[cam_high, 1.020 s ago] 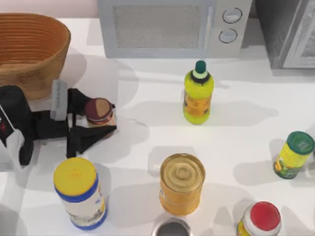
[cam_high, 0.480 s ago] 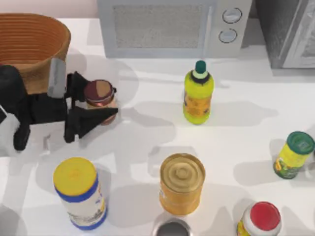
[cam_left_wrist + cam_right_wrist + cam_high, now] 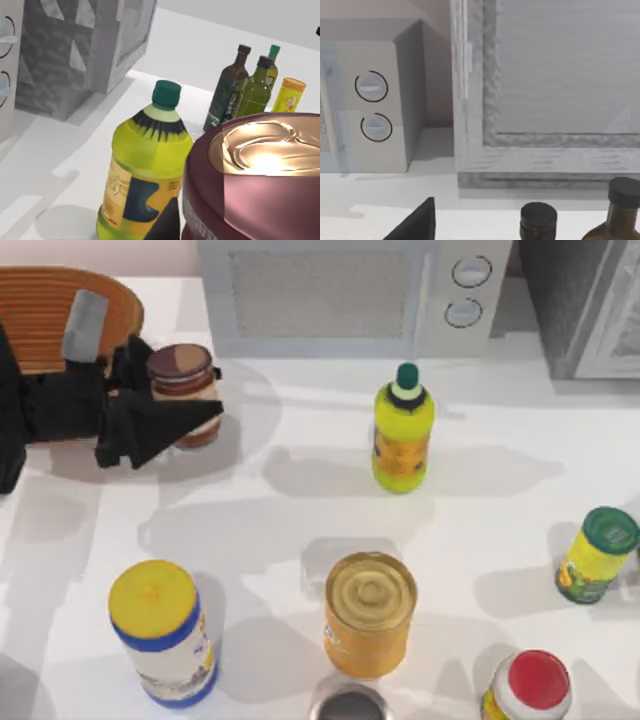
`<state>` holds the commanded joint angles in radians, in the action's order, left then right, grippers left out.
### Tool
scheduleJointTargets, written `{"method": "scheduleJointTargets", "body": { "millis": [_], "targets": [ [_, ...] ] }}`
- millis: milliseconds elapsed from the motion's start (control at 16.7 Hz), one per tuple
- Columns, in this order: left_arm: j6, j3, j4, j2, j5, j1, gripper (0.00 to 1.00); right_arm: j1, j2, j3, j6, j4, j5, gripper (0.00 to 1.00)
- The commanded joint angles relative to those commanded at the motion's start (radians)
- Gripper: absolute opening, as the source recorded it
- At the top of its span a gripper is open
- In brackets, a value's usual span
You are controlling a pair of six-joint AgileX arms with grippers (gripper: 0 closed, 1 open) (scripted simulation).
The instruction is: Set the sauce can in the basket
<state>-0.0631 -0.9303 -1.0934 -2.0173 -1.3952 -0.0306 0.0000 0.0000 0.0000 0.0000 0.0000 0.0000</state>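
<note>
The sauce can [image 3: 182, 375], a squat jar with a brown and tan lid, hangs above the table at the far left, just right of the wicker basket [image 3: 40, 310]. My left gripper [image 3: 178, 392] is shut on it, fingers on either side. In the left wrist view the can's lid and dark red side [image 3: 260, 175] loom close. The arm's black body covers the basket's near rim. A dark finger [image 3: 415, 225] of the right gripper juts into the right wrist view.
A microwave [image 3: 340, 295] stands at the back. A yellow-green bottle [image 3: 402, 430] is mid-table. Near the front are a yellow-lidded canister [image 3: 160, 630], an orange tin can [image 3: 369, 612], a red-lidded jar [image 3: 530, 688] and a green-lidded bottle [image 3: 598, 552].
My left gripper has lifted the sauce can off the table and carried it back and slightly left, toward the basket. Nothing else moved.
</note>
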Motion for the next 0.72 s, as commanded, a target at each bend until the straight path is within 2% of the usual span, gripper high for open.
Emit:
{"method": "scheduleJointTargets", "body": {
  "millis": [720],
  "targets": [
    [0.077, -0.192, 0.364, 0.152, 0.016, -0.294, 0.0, 0.0, 0.0, 0.0, 0.0, 0.0, 0.0, 1.0]
  ]
}}
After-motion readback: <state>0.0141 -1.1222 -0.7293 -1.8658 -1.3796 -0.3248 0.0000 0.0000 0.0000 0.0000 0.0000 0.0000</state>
